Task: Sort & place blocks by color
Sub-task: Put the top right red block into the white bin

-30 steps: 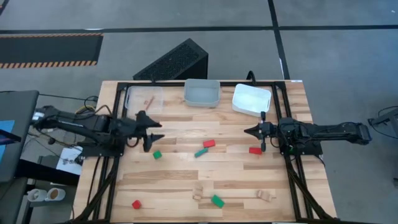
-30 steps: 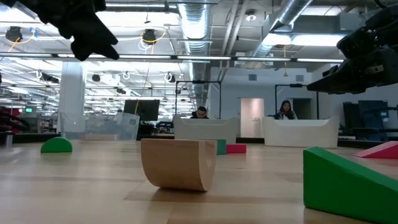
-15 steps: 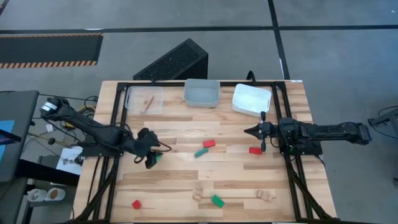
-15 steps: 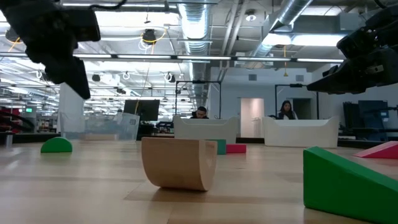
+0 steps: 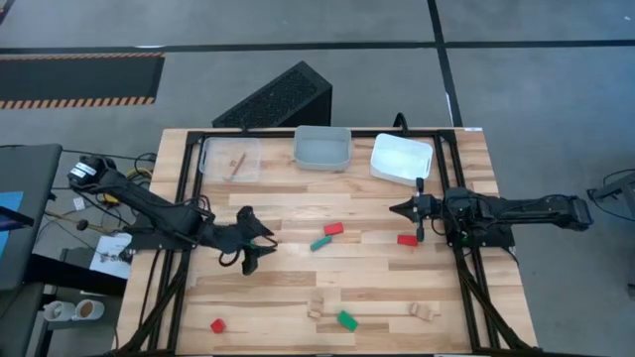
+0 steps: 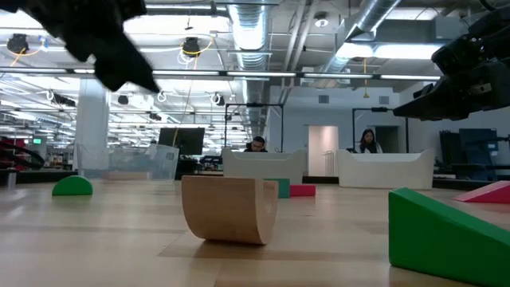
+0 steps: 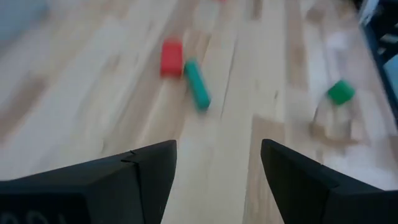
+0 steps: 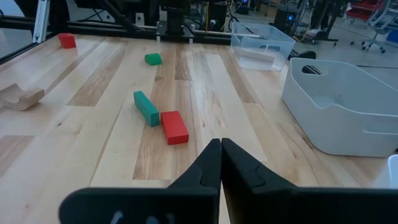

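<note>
With spread left gripper (image 5: pixel 260 248) past the small green block (image 8: pixel 153 59), go on toward the red brick and green bar; right gripper (image 5: pixel 399 209) waits pressed together.

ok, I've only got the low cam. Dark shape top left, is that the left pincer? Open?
Observer: Yes, that's the left pincer. Its wrist view shows the fingers apart with nothing between them.
Operator: Where is it over the table?
Observer: From above it sits left of centre, to the left of the red brick and green bar that lie mid-table.
Operator: And the right pincer?
Observer: The right pincer is shut and empty. It waits at the table's right side by a red block, on the near side of the white tray.
</note>
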